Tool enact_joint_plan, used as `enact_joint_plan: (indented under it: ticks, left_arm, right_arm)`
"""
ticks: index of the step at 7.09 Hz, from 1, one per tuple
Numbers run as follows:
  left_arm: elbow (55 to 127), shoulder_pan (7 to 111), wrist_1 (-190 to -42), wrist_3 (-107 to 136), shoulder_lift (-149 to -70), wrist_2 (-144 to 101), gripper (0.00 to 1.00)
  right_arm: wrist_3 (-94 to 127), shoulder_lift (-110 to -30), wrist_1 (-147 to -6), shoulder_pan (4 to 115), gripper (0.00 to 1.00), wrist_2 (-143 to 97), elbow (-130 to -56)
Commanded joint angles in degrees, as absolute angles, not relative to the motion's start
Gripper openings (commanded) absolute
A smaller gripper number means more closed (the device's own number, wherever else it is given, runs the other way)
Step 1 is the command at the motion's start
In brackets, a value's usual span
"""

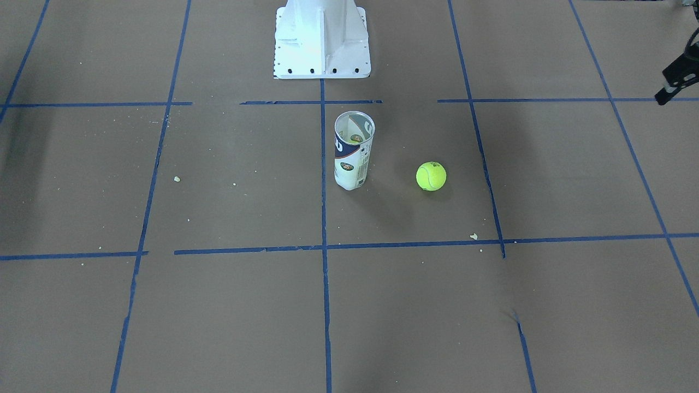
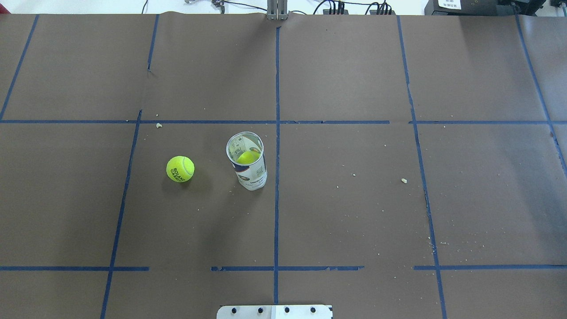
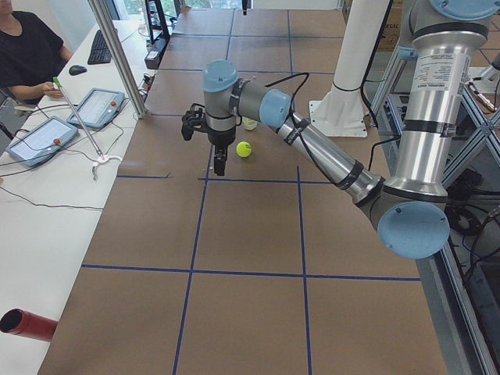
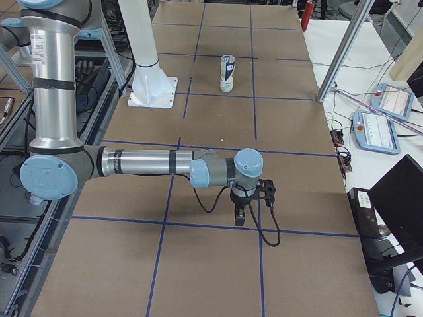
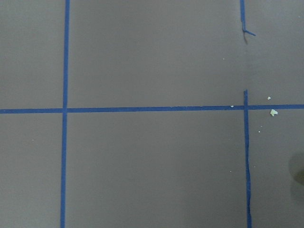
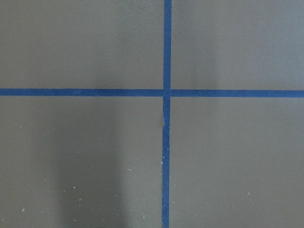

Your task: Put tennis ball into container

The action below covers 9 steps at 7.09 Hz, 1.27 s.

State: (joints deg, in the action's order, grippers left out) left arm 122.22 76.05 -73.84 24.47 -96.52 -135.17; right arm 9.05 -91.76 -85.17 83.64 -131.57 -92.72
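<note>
Brown paper crossed by blue tape lines (image 2: pixel 277 88) covers the table (image 2: pixel 354 212), and the two task items sit close to its middle, in front of the white robot base (image 1: pixel 322 43). The container (image 2: pixel 247 166) stands upright just beside the centre tape line with its mouth open to the top, which suits a straight drop from above. A yellow-green shape (image 2: pixel 248 157) shows inside it, probably another ball already lodged there. The tennis ball (image 2: pixel 180 169) rests on the table on the robot's left side of the container, near it but not touching, with nothing holding it, so the task has not yet begun in earnest. Both arms hang out toward the table's ends, well apart from the two items, which leaves the fixed cameras a free look at them. The left gripper (image 3: pixel 220 162) points down above the table, on the ball's side, so it looks the natural one to make the pick. The right gripper (image 4: pixel 240 214) points down over the far end. Whether either gripper is spread or clenched I cannot tell: the side views are too small, and the wrist cameras show only paper and tape.
</note>
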Motion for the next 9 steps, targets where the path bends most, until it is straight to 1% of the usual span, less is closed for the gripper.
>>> enact_joint_plan:
  ticks: [1, 2, 4, 5, 6, 8, 9]
  left_arm:
    - [122.43, 67.18, -81.28, 35.14, -99.55, -130.47, 1.00]
    - [121.74, 63.23, -81.21, 35.68, -101.67, -127.12, 1.00]
    - [112.11, 54.28, -81.30, 41.17, -110.78, -124.56, 1.00]
    - [111.36, 47.09, -82.87, 51.66, -111.35, -120.36, 1.00]
    - [110.05, 45.28, -86.88, 57.07, -111.18, -117.28, 1.00]
    - [104.79, 43.52, -95.76, 63.08, -111.36, -117.16, 1.00]
    - [104.16, 42.81, -97.89, 64.93, -111.36, -117.16, 1.00]
  right_arm:
    - [9.05, -91.76, -85.17, 83.67, 1.00, -131.57, -92.72]
    - [9.05, -91.76, -85.17, 83.67, 1.00, -131.57, -92.72]
    - [9.05, -91.76, -85.17, 83.67, 1.00, -131.57, -92.72]
    - [9.05, -91.76, -85.17, 83.67, 1.00, -131.57, -92.72]
    - [9.05, -91.76, -85.17, 83.67, 1.00, -131.57, -92.72]
    - [9.05, -91.76, -85.17, 83.67, 1.00, -131.57, -92.72]
    - [9.05, -91.76, -85.17, 83.67, 1.00, -131.57, -92.72]
